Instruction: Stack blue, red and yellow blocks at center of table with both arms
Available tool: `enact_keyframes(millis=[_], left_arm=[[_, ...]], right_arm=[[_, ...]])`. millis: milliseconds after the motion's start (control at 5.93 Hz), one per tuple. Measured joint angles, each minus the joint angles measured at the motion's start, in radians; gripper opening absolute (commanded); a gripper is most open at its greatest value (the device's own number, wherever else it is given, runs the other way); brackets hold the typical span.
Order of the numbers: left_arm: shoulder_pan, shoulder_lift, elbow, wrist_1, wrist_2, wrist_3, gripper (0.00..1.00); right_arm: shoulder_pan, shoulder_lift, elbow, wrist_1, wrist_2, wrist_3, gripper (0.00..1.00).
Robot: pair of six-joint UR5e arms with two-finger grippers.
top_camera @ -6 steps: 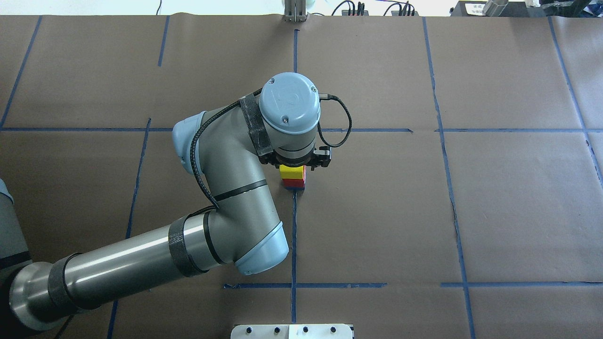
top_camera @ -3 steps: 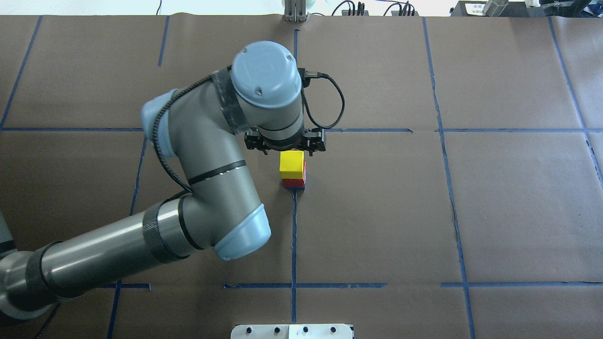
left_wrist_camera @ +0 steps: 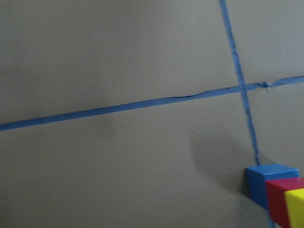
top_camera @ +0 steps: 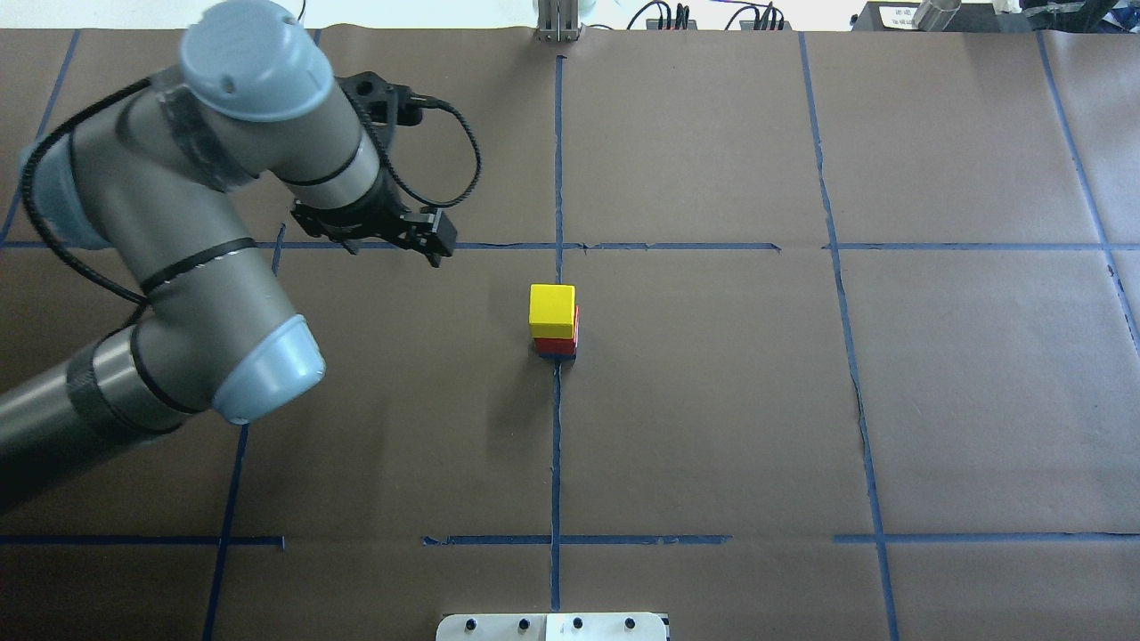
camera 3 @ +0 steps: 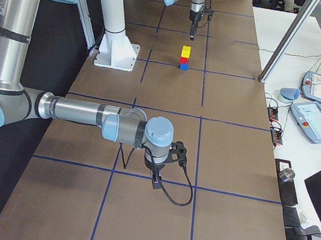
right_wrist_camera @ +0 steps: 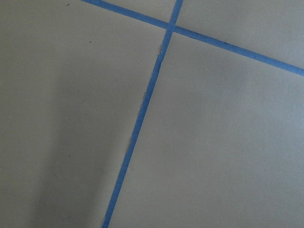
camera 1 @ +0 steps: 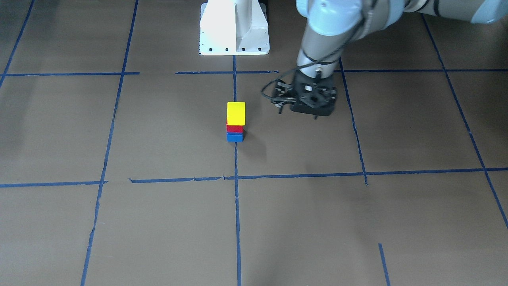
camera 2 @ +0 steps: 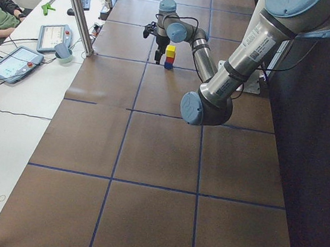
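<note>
Standing at overhead-view centre on the surface: yellow block over red block over blue block. Left tool, upper left, appears released and empty. Right tool: empty; whether open or closed cannot be told. Stacking judged complete; route your arm home wide of the blocks.

At the center of the table, the top block sits on the middle block, that on the bottom block. From overhead, the left pincer hangs at ten o'clock of them, well apart.

Even, bright light; soft shadows; left wrist view slightly blurred.
</note>
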Motion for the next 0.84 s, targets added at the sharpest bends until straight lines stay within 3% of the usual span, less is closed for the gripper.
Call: enact_keyframes(millis=[337, 843], left_arm=[[-0.220, 0.254, -0.071, -0.010, -0.172, 0.253, 1.00], [-0.560, 0.578, -0.060, -0.013, -0.273, 0.737, 1.00]], right_arm=[[0.000, 0.000, -0.012, 0.000, 0.007, 0.030, 1.00], [-0.006, 0.044, -0.028, 0.001, 0.027, 0.155, 1.00]])
